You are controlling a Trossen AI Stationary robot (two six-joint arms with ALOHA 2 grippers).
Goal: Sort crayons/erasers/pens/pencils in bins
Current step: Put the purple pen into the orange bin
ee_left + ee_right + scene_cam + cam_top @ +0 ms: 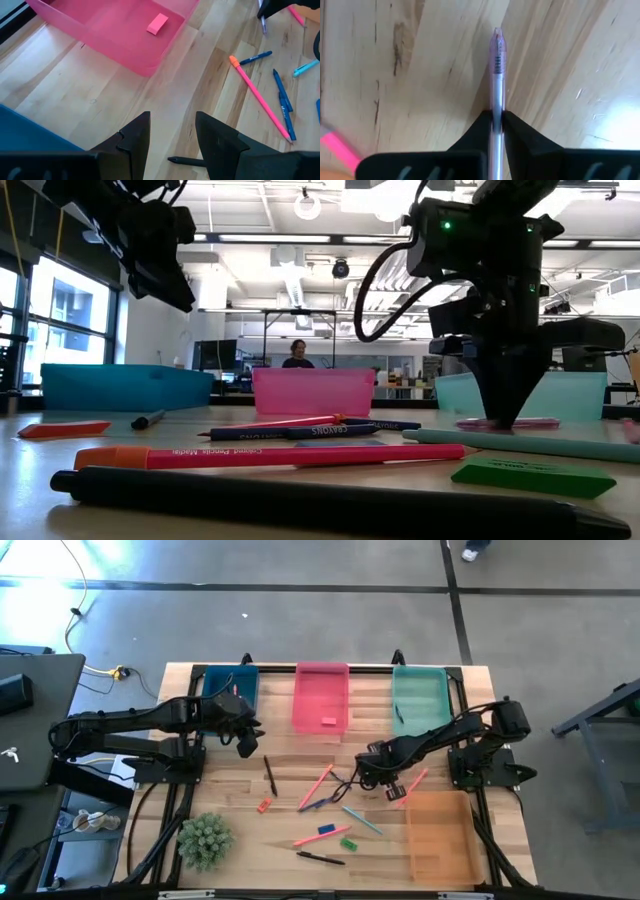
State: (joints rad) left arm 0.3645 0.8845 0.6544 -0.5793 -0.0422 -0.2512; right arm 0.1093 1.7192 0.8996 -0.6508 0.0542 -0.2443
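Right pincer (496, 122) clamps a clear pen (497, 65) on the counter (290, 810), left pincer (172, 132) hangs part open; only a few things (329, 721) binned, most sticks remain scattered beside them.

1 eraser (329, 721) lies in the middle bin (321, 690).

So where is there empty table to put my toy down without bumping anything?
Bare wood lies between the dark blue bin and the black pen, under the left gripper. Another patch sits between the plant and the orange eraser. The middle is crowded with pens near the right gripper.
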